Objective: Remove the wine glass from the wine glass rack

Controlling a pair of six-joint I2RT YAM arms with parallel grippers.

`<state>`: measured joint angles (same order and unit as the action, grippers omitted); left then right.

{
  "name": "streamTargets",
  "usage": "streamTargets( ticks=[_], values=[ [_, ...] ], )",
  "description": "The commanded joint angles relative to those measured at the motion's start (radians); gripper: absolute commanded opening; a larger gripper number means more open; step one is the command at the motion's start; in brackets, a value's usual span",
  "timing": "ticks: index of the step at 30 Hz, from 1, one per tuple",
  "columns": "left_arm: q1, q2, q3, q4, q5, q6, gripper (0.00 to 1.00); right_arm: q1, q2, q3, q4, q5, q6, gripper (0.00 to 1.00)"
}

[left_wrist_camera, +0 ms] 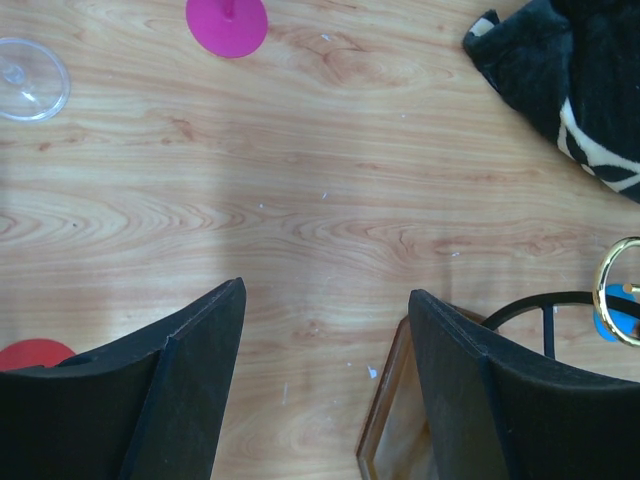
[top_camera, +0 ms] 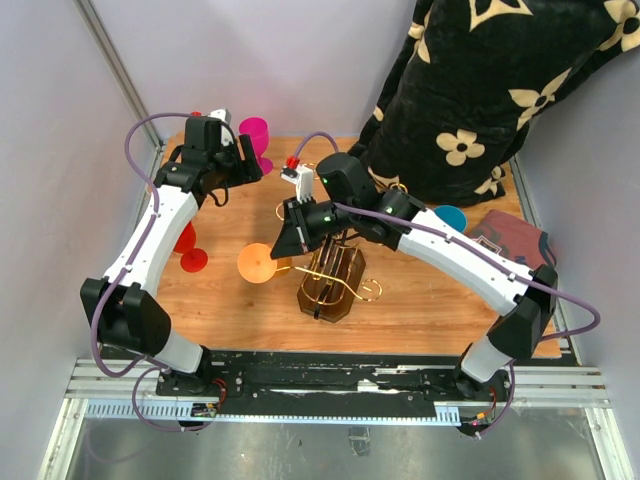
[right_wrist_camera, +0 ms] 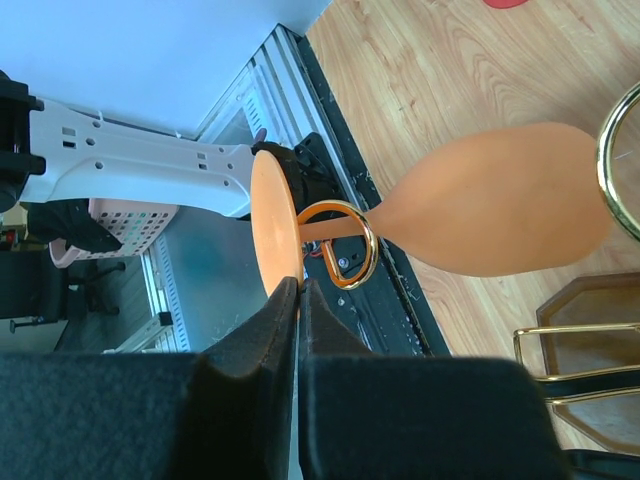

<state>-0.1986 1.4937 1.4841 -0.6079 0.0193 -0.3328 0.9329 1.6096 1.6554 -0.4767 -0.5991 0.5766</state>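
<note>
An orange wine glass hangs upside down at the left arm of the gold wire wine glass rack. In the right wrist view its stem passes through a gold scroll ring, with the bowl on one side and the round foot on the other. My right gripper is shut, its fingertips pinching the rim of the foot; in the top view it sits just above the rack. My left gripper is open over bare wood, with nothing between the fingers, near the pink glass.
A pink glass stands at the back left and a red one by the left arm. A teal glass, a black flowered cloth and a dark red cloth lie to the right. A clear glass foot shows near the pink foot.
</note>
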Motion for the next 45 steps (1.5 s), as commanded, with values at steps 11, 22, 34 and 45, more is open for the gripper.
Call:
streamTargets(
  ticks=[11, 22, 34, 45],
  values=[
    [0.005, -0.039, 0.002, -0.013, -0.014, 0.025, 0.72, -0.023, -0.072, -0.067, 0.058, -0.086, 0.066, 0.01],
    [0.008, -0.044, -0.006, -0.019, -0.026, 0.037, 0.72, -0.008, 0.019, -0.037, 0.109, -0.119, 0.097, 0.26],
    [0.009, -0.046, -0.016, -0.009, -0.003, 0.026, 0.73, -0.007, 0.049, 0.001, 0.086, -0.093, 0.103, 0.27],
    [0.010, -0.048, -0.016, -0.012, 0.002, 0.025, 0.73, -0.008, 0.018, -0.022, 0.071, -0.129, 0.120, 0.01]
  ],
)
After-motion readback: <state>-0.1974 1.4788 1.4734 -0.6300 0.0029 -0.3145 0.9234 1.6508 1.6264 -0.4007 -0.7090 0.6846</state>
